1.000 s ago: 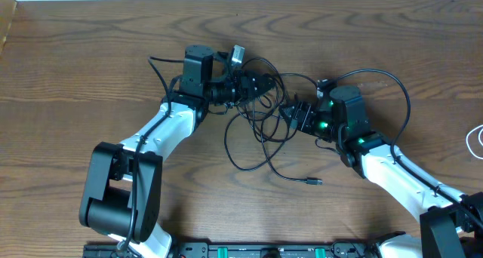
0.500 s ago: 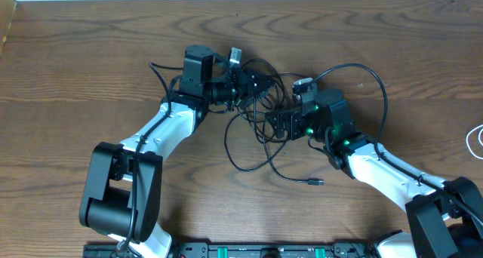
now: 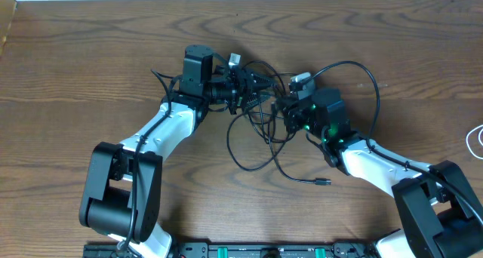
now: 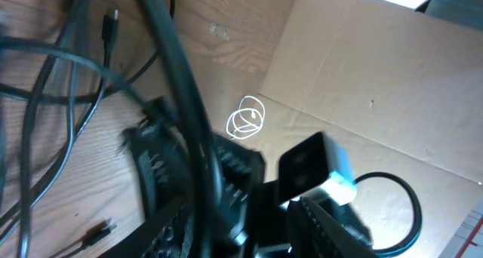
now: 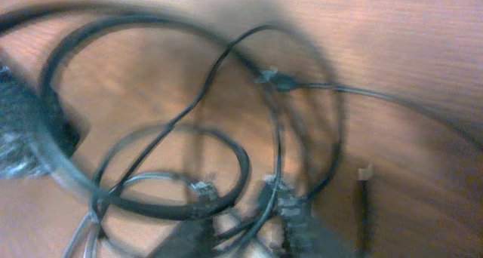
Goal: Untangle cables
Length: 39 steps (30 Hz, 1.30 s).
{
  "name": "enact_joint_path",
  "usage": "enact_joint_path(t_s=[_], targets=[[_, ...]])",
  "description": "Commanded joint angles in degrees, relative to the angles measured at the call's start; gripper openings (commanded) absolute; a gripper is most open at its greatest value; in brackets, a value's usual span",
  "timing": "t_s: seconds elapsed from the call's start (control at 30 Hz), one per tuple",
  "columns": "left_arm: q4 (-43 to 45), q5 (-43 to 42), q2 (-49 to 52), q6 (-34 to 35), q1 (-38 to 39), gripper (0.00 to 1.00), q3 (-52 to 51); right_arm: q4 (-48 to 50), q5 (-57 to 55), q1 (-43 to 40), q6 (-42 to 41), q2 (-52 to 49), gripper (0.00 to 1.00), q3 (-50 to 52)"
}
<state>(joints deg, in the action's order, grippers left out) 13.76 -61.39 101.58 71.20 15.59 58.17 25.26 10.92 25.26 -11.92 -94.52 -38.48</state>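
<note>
Now, black cables (image 3: pixel 260 141): tangled heap on worktop (image 3: pixel 90 62), trailing toward the robot
Left pincer (image 3: pixel 250 84): over heap's upper middle, cannot tell if clenched
Right pincer (image 3: pixel 285 111): touching heap's right side, blurred, state unclear
White cable (image 3: pixel 475 141): far right, well apart

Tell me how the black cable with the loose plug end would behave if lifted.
Probably floppy: the black cable lies in loose curves on the table. Likely light, being thin. It may drag the tangle along, since strands cross there.
</note>
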Motion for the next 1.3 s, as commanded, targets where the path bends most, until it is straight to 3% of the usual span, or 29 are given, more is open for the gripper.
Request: enact_joint_path(t_s=[0.0,0.2,0.3,0.33,0.43,0.6,0.63,0.7,0.83,1.1,1.27], targets=[[0.02,-1.66,0.22,-2.12,0.07,0.44,0.44,2.84,-10.23,-1.88,-4.79,0.09,0.02,-0.09],[-0.66,-1.60,0.22,-13.44,0.07,0.32,0.44,1.01,-10.34,-5.73,-8.37,0.17,0.01,-0.09],[-3.02,-1.07,0.22,-19.82,0.09,0.10,0.44,-2.62,-8.37,-8.17,-12.26,0.17,0.10,-0.09],[-4.48,-0.31,0.22,-21.86,0.09,0.08,0.44,-3.63,-6.80,-8.66,-12.52,0.17,0.14,-0.09],[-10.38,5.25,0.22,-27.08,0.09,0.08,0.44,-7.02,0.76,-10.32,-12.48,0.17,0.23,-0.09],[-16.26,13.05,0.22,-27.71,0.11,0.08,0.44,-9.68,9.20,-10.95,-12.48,0.17,0.27,-0.09],[-16.31,13.05,0.22,-27.71,0.13,0.12,0.44,-9.66,10.78,-10.91,-12.48,0.17,0.30,-0.09],[-16.31,13.09,0.22,-27.71,0.13,0.34,0.44,-9.64,12.63,-10.93,-12.48,0.17,0.32,-0.09],[-17.49,19.23,0.22,-30.71,0.13,0.52,0.44,-9.18,13.18,-11.02,-12.48,0.17,0.39,-0.09],[-26.10,38.95,0.24,-31.21,0.15,0.56,0.44,-6.21,18.23,-11.93,-12.48,0.74,0.52,-0.09],[-25.59,44.11,0.28,-38.88,1.64,0.56,0.42,-3.80,22.18,-15.39,-12.50,4.44,0.59,-0.09]])
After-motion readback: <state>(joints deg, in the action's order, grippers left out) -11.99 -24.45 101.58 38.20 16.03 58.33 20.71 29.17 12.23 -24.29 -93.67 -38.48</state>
